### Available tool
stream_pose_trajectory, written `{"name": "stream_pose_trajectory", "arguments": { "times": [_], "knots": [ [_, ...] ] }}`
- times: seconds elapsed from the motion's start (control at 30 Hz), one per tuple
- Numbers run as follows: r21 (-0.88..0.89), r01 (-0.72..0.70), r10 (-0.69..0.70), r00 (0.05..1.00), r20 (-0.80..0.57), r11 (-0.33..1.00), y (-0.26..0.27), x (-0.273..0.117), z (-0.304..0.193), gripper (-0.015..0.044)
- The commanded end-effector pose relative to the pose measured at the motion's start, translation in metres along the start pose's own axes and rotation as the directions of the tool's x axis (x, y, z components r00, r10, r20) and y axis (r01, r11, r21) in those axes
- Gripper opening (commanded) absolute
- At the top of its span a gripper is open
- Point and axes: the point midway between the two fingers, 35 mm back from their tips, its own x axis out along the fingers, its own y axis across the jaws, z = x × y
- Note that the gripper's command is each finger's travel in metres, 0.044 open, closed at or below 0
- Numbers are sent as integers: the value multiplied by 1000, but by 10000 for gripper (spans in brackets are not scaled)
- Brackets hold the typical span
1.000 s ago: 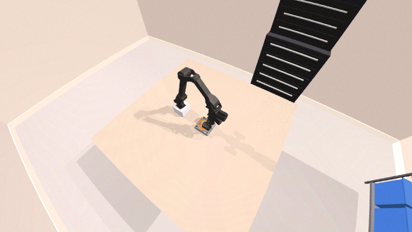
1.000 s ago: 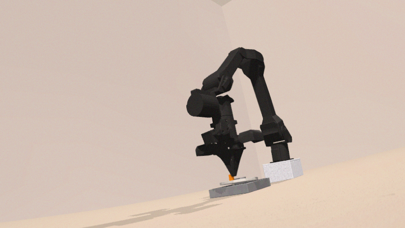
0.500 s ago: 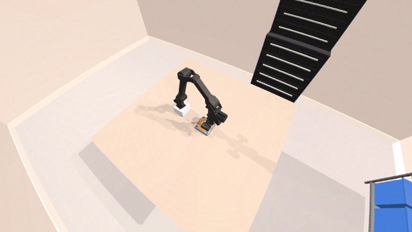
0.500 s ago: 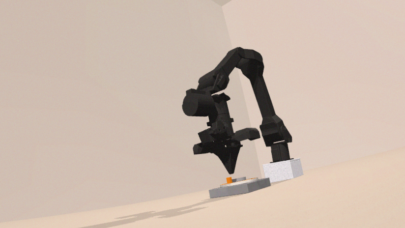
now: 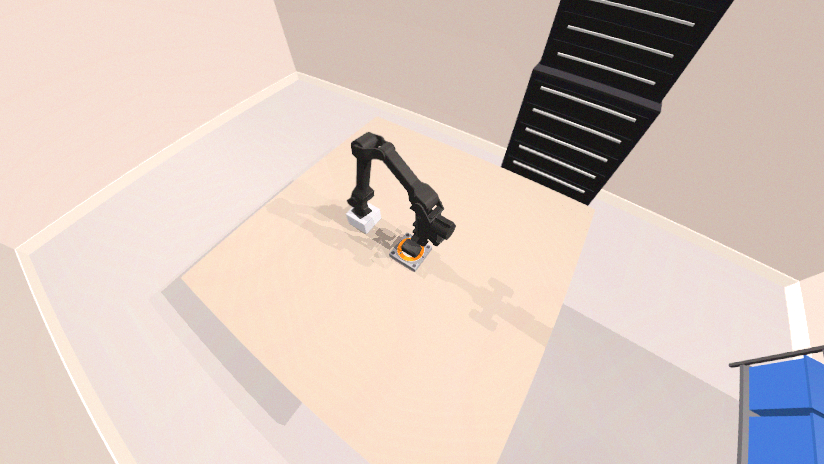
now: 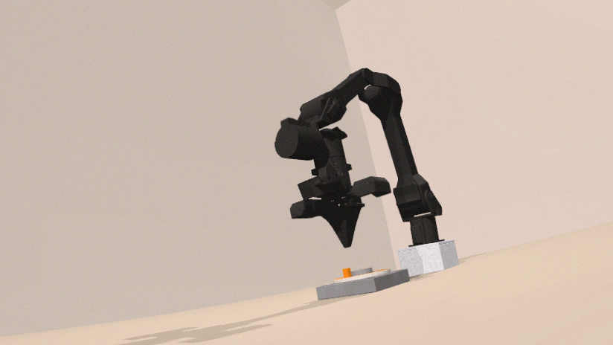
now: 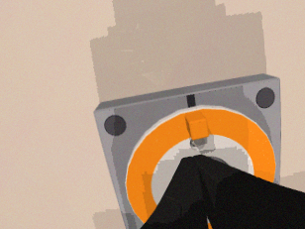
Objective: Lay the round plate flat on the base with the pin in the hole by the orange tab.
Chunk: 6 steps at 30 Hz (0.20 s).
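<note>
Centre of the exterior frame: gripper (image 6: 346, 244), fingers together on nothing, hangs above plate (image 6: 362, 274). Advice: withdraw straight upward, avoiding orange tab (image 6: 346, 271).

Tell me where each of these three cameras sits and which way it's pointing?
Top: high in a room corner, looking down at the table, showing the whole arm above the grey base.
Exterior: low near the tabletop, looking up sideways at the arm, its shut gripper hanging above the round plate.
Wrist: on the arm's wrist, looking straight down; the dark fingers, orange tab and grey base show.
Exterior and wrist share the orange tab and base.
</note>
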Motion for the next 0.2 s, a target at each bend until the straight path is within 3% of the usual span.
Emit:
{"name": "stream_pose_trajectory", "arguments": {
  "times": [0.0,0.17],
  "knots": [
    [0,0,0,1000,-2,1000,0,1,0,0],
    [0,0,0,1000,-2,1000,0,1,0,0]
  ]
}}
